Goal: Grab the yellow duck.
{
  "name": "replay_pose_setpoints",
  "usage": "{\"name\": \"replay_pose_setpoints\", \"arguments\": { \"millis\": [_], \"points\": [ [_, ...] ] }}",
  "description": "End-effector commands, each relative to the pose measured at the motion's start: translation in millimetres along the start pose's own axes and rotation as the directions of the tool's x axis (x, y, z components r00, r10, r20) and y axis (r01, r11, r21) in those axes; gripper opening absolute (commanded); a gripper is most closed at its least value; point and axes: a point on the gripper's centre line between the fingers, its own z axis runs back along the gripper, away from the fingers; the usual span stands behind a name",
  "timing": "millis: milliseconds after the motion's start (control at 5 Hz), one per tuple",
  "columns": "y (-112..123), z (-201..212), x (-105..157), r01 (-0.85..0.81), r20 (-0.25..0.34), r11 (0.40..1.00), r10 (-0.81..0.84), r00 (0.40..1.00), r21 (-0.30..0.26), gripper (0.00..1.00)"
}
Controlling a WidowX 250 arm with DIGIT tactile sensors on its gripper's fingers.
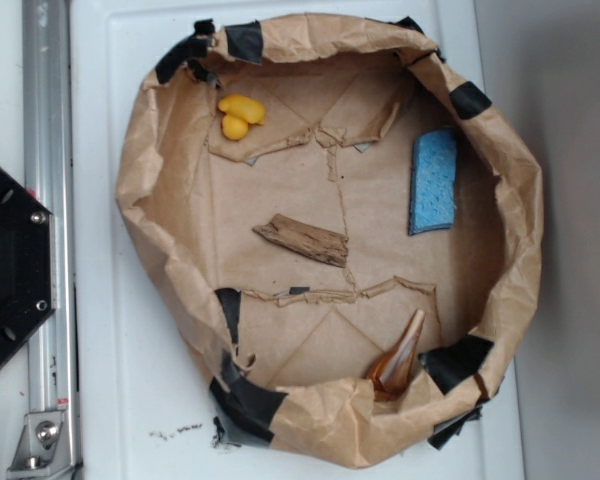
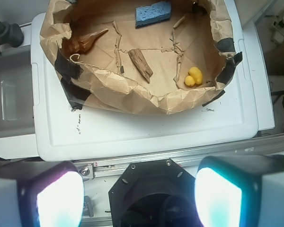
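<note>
The yellow duck (image 1: pixel 241 115) is a small glossy yellow toy of two rounded blobs, lying at the upper left inside the brown paper basin (image 1: pixel 140 190). In the wrist view the duck (image 2: pixel 194 76) lies at the right inside the basin, far ahead of my gripper. My gripper (image 2: pixel 139 194) is open and empty, its two pads wide apart at the bottom of the wrist view, above the black robot base and well short of the basin. The gripper is not in the exterior view.
In the basin lie a blue sponge (image 1: pixel 433 180), a brown wood piece (image 1: pixel 303 240) and an amber-brown cone-shaped piece (image 1: pixel 398 358). The basin stands on a white lid (image 1: pixel 110 380). A metal rail (image 1: pixel 48 240) and the black base (image 1: pixel 10 265) are at the left.
</note>
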Motion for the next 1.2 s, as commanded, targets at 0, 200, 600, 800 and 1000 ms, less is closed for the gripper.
{"name": "replay_pose_setpoints", "arguments": {
  "millis": [0, 200, 600, 800, 1000],
  "points": [
    [0, 0, 0, 0.0, 0.0, 1.0, 0.0, 1.0, 0.0, 1.0],
    [11, -6, 50, 0.109, 0.06, 0.991, -0.114, 0.992, 0.077, 1.0],
    [5, -71, 113, 0.373, 0.004, 0.916, -0.378, 0.926, 0.148, 1.0],
    [19, -122, 118, 0.489, -0.053, 0.843, -0.49, 0.87, 0.226, 1.0],
    [43, -158, 108, 0.594, -0.119, 0.776, -0.583, 0.804, 0.21, 1.0]
  ]
}}
